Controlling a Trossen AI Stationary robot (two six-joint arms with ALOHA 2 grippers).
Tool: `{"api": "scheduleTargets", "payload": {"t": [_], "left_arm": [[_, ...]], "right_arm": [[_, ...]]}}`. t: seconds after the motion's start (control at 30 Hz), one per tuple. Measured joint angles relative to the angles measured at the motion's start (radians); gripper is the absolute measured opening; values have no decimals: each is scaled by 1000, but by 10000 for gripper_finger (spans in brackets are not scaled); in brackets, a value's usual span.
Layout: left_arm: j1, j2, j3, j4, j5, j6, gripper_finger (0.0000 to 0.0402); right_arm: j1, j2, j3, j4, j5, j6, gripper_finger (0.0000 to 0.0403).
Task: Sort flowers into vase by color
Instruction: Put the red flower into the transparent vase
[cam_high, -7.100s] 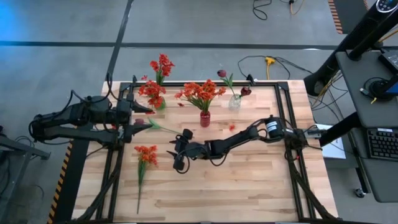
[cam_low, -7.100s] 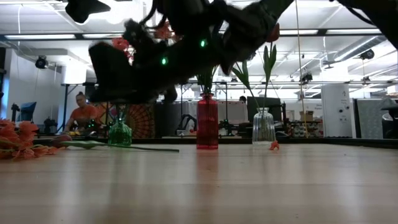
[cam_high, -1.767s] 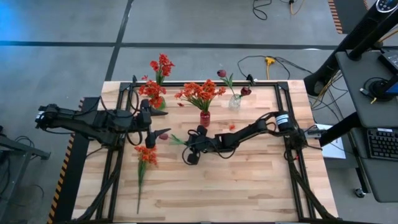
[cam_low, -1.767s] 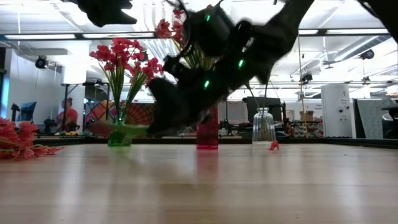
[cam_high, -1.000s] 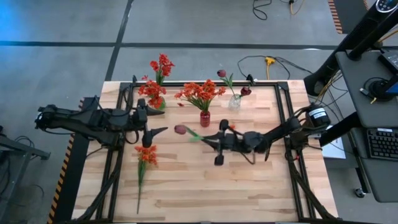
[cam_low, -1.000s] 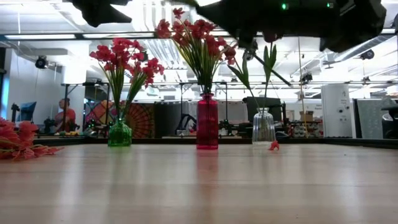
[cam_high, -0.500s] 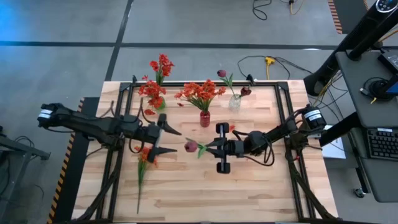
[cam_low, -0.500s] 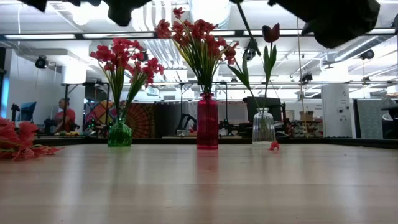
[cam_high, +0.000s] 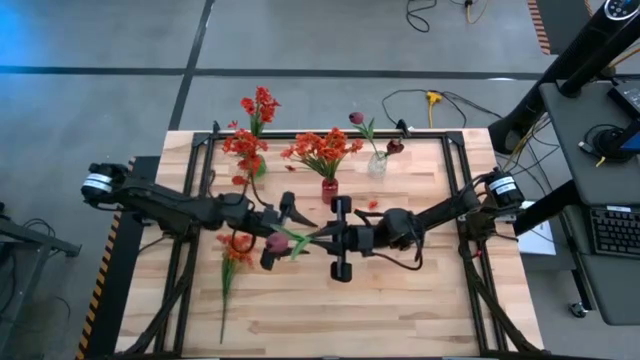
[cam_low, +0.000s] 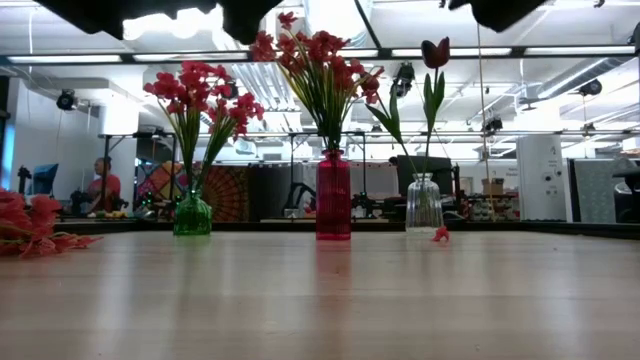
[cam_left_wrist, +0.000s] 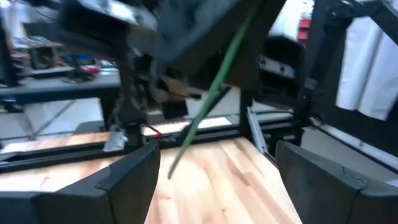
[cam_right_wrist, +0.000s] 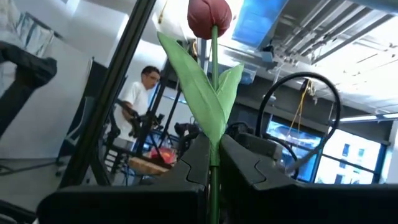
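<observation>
A big open workshop, ceiling lights blazing, a person seated at a bench far behind, and out front the pale wooden tabletop (cam_high: 400, 290) with three vases lined up along its far edge. Take the red vase (cam_high: 329, 190) as our marker: it's in the middle, already packed with orange-red blooms. To its left the green vase (cam_low: 193, 214) carries a spray of red flowers; to its right the clear vase (cam_low: 424, 213) has just a couple of maroon stems so far.

Now the action, in front of the red vase, up off the wood! The right pincer (cam_high: 318, 238) is clamped tight on the stalk of a maroon tulip (cam_right_wrist: 209, 17), bud and leaves pointing toward the left arm. The left pincer (cam_high: 285, 230) is right there at the bloom end, fingers spread wide on either side of the green stalk, gripping nothing yet. Looks like a handover is being set up.

Still to sort: a bunch of orange-red flowers (cam_high: 232, 252) lying flat, down and to the left of the red vase, plus a loose red petal (cam_low: 439, 234) beside the clear vase. By my reckoning, the job is well past halfway.
</observation>
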Motion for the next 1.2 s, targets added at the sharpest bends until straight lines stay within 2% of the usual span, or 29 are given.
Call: {"api": "scheduleTargets", "payload": {"t": [0.27,0.53,0.63,0.93,1.2], "left_arm": [[-5,105,95,-2,22,32,300],[-5,127,134,-8,17,86,294],[-4,116,131,-5,7,100,277],[-2,107,128,2,-67,123,196],[-2,134,128,36,-123,130,156]], "right_arm": [[-2,5,46,-22,-7,-31,18],[7,69,18,207,-26,-95,18],[8,95,9,311,-26,-116,18],[7,100,22,307,-23,-131,18],[6,100,22,308,34,-119,18]]}}
